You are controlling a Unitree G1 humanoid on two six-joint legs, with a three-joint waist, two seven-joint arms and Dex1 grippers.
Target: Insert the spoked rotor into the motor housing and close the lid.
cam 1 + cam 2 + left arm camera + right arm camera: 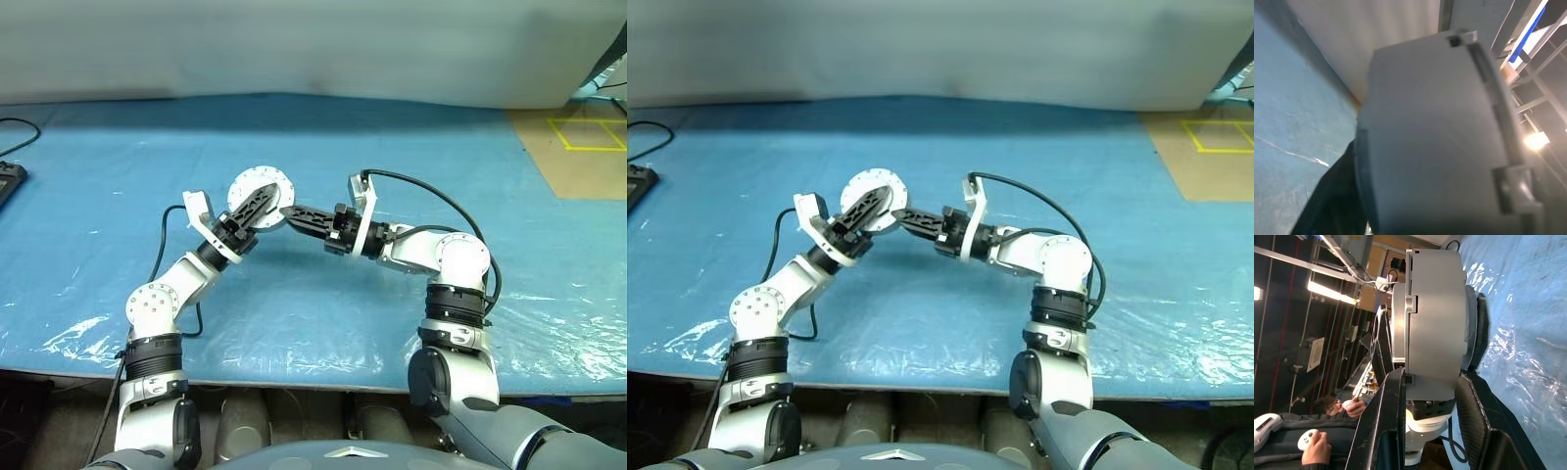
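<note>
I've got the motor housing [262, 199] up off the blue table [411, 157], held in the air between both arms. My right gripper [290, 211] is clamped across its grey side wall, one finger on each flat face, clear in the right wrist view. My left gripper [257, 204] lies across the silvery face with its holes; can't tell if those fingers are pinching or just resting there. A person's hands [1334, 428] hold controllers in the background

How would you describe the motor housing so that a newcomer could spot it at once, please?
Start at the blue table cover. Above its middle, the two arms meet at the motor housing, held between the left hand and the right hand. It's a pale round disc, alone up there.
</note>
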